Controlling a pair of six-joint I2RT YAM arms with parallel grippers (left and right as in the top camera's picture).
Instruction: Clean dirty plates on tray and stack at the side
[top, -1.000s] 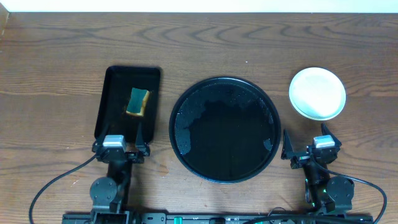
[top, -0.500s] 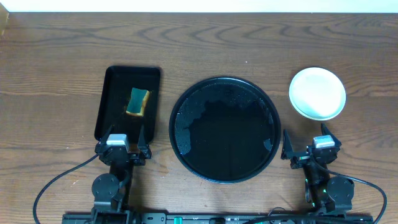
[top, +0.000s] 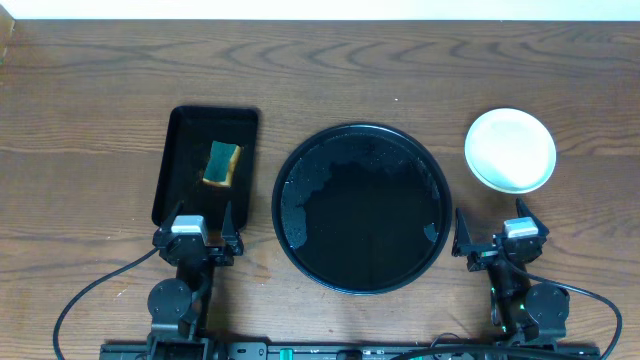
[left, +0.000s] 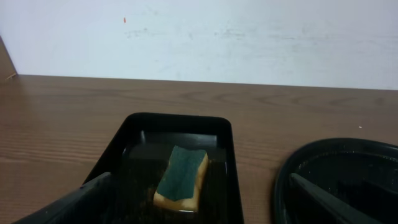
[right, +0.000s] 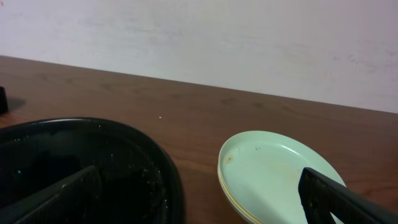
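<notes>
The plates (top: 510, 150) sit stacked on the table right of the round black tray (top: 360, 207); a pale blue one is on top with a yellow rim under it, as the right wrist view (right: 273, 171) shows. The round tray holds no plates, only wet specks, and shows in both wrist views (left: 339, 180) (right: 81, 168). My left gripper (top: 195, 222) is open and empty at the near end of the rectangular tray. My right gripper (top: 495, 232) is open and empty, just in front of the stack.
A small rectangular black tray (top: 205, 165) at the left holds a yellow sponge with a green top (top: 222, 163), also seen in the left wrist view (left: 181, 177). A white wall stands beyond the table's far edge.
My left gripper has barely moved. Nothing else has moved.
</notes>
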